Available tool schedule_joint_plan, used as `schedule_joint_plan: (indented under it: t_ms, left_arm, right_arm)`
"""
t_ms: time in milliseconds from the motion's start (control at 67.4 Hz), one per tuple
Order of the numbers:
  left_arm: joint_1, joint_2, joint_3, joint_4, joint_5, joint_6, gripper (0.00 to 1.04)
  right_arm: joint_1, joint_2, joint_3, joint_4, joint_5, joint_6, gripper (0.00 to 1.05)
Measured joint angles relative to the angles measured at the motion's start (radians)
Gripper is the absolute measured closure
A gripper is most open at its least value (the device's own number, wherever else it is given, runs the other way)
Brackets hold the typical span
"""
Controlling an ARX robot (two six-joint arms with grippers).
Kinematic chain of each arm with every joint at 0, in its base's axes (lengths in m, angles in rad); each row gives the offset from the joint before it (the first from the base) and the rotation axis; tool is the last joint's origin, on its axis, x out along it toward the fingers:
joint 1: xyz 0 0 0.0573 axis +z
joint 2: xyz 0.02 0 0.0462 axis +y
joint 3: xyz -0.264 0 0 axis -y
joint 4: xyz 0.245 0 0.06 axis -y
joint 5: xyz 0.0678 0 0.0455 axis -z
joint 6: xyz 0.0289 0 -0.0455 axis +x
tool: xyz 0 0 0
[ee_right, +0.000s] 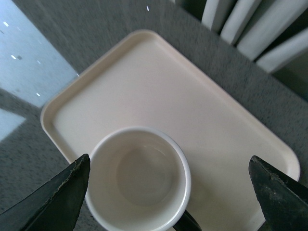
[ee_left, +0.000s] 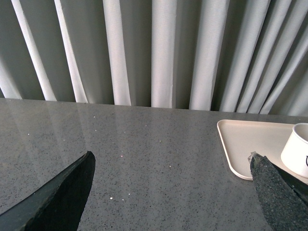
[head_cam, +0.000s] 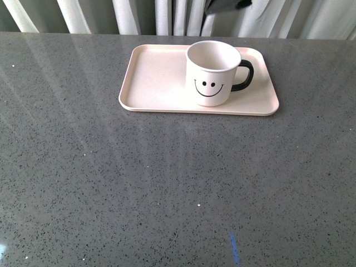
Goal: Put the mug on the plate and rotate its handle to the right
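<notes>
Here the mug point(head_cam: 212, 72) stands upright on the plate point(head_cam: 150, 78), right of the plate's middle and toward its near edge, its smiley face turned to the front camera. The handle point(head_cam: 245, 75) sticks out to the right, over the plate's right part and inside its rim. The plate lies flat on the grey speckled surface point(head_cam: 167, 183), toward the far edge, with pale curtains point(head_cam: 144, 16) hanging behind it.

In the front view neither arm shows clearly; only a dark shape sits at the top edge above the mug.

The right claw point(ee_right: 171, 192) hangs above the mug, looking down into its empty white interior. Its two dark fingers point(ee_right: 53, 202) are spread wide, one on each side of the mug and clear of it, gripping nothing.

The left claw point(ee_left: 173, 192) hovers low over the bare surface, well left of the plate, also spread wide and holding nothing. Past one of its fingers, the plate's corner and part of the mug's white wall are visible.
</notes>
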Motion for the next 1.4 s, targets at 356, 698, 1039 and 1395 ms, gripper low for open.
schedule_joint_plan:
  t_ms: [356,698,1039,1395]
  left_arm:
    - [0.000,0.000,0.000,0.000,0.000,0.000,0.09]
    - [0.000,0.000,0.000,0.000,0.000,0.000,0.09]
    - [0.000,0.000,0.000,0.000,0.000,0.000,0.09]
    - [0.000,0.000,0.000,0.000,0.000,0.000,0.09]
  right_arm:
    - [-0.013,-0.323,-0.791,1.209,0.470,0.365,0.61]
    - [-0.050,-0.621,-1.237,1.351,0.434,0.394,1.03]
    - [-0.102,-0.855,-1.449,1.330,0.385,0.395,1.03]
    - [-0.102,-1.052,-1.592,1.267,0.384,0.395,1.03]
